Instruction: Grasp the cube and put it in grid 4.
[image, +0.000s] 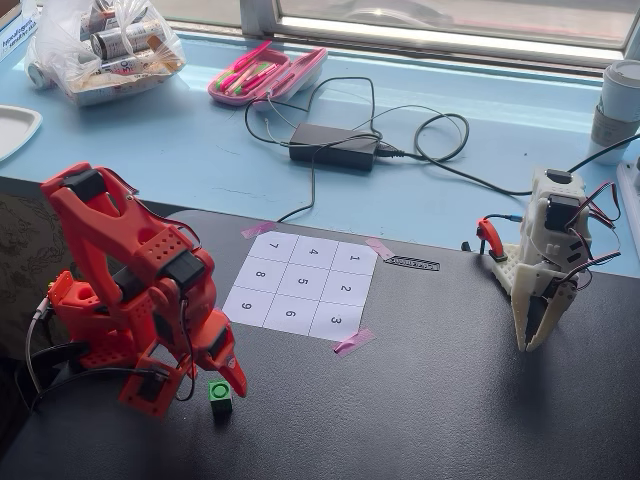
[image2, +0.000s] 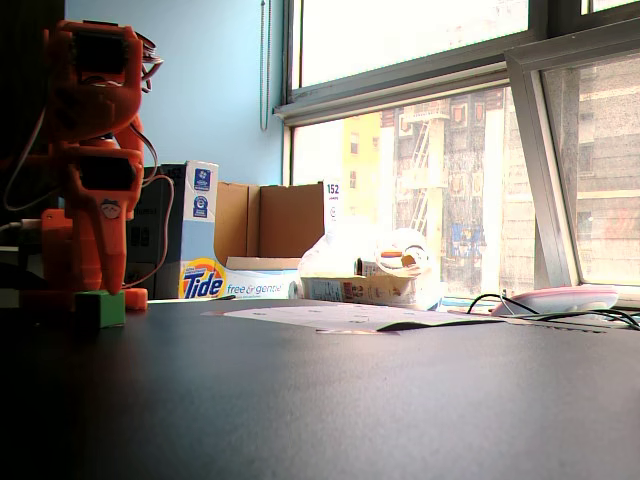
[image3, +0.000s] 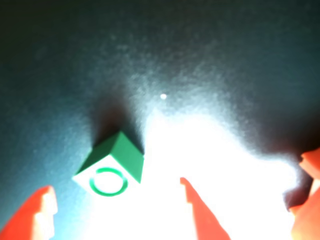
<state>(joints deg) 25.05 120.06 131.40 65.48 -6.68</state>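
The green cube sits on the dark table near the front left, well short of the numbered sheet. In the wrist view the cube shows a ring mark on its pale top face. My orange gripper points down at it and is open. The cube lies just ahead of and between the two orange fingertips, untouched. In the low fixed view the cube rests at the foot of the orange arm. Grid 4 is the top middle cell of the white sheet and holds nothing.
A white second arm stands at the right of the table. Pink tape scraps hold the sheet's corners. A small black label lies right of the sheet. A power adapter with cables and a pink case lie behind on the blue surface.
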